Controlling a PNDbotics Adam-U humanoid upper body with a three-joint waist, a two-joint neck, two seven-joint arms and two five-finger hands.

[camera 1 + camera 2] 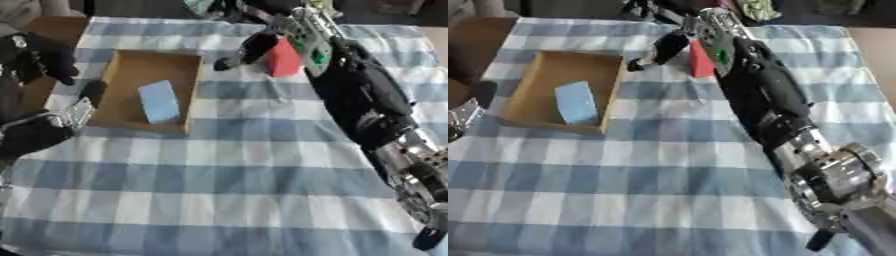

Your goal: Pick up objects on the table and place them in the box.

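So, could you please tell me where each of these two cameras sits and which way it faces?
Left eye view: in the robot's head, looking down on the checked tablecloth; the right arm comes in from the right, its right hand near the red block; the left hand shows at the left edge by the box.
Right eye view: beside it in the head, same downward look; the right arm fills more of the picture, the left arm barely shows.
Both share the box, the blue block inside it, and the red block.
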